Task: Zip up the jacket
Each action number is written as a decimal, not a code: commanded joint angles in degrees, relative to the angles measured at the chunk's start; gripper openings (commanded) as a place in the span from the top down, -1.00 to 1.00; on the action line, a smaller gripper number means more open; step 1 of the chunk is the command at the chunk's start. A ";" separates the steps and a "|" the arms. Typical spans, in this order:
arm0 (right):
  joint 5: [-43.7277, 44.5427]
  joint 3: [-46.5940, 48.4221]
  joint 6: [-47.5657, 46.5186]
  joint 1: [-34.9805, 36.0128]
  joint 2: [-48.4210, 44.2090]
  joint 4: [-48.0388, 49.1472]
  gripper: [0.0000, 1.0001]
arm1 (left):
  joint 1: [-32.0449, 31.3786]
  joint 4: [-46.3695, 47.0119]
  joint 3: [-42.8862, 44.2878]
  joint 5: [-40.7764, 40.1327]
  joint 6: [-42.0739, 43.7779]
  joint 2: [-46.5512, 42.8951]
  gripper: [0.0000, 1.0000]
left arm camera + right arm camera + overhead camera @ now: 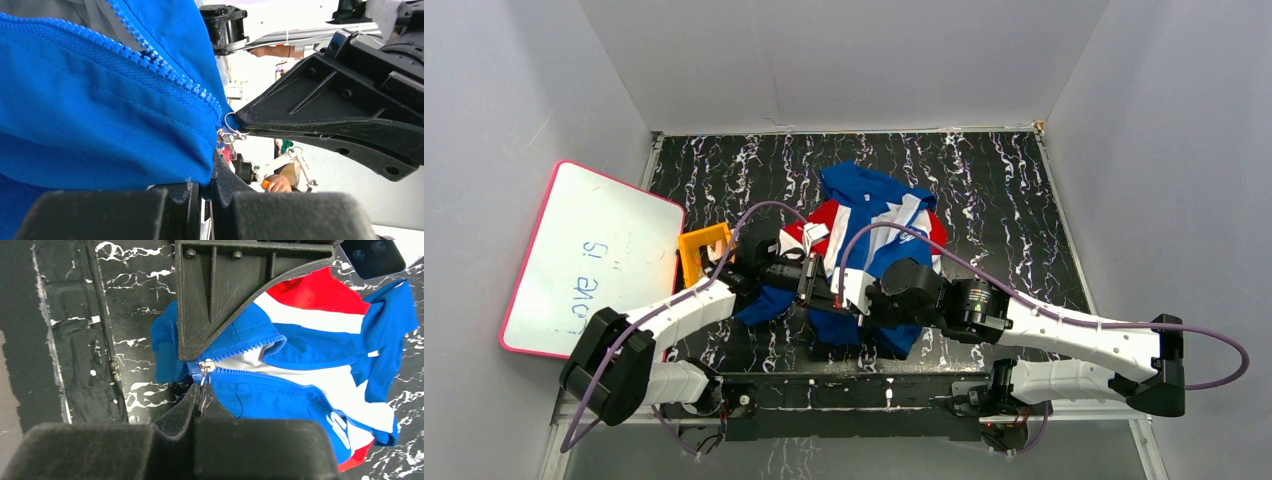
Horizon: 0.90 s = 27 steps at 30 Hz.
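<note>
blue handwriting on whiteboard (574, 225), white lettering on jacket (310, 335), the latter not legible

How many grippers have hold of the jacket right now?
2. The left gripper clamps the jacket's blue fabric just below the zipper pull; the right gripper pinches that pull. Neither is hidden.

Your top view looks down from above and behind the arm bases (714, 388), far enough back to take in the whole counter (1004, 200). Your left wrist view sits tight against the jacket (90, 115), facing out level, off the counter. Your right wrist view looks down, close in. Both wrist views share the zip pull (223, 135); all three share the jacket.
</note>
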 commanded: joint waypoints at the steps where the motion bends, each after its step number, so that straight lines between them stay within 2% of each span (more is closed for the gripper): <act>1: -3.24 4.49 5.98 -0.35 -0.57 0.27 1.00 | -1.69 -6.57 2.04 -1.44 5.98 -0.85 1.00; 12: -5.51 4.36 10.66 -3.30 -1.49 -2.33 1.00 | -4.58 -8.36 2.93 -2.66 8.78 1.20 1.00; 27: 11.56 1.88 10.74 -4.10 0.15 4.83 1.00 | -8.35 -8.53 2.47 -3.39 9.21 1.49 1.00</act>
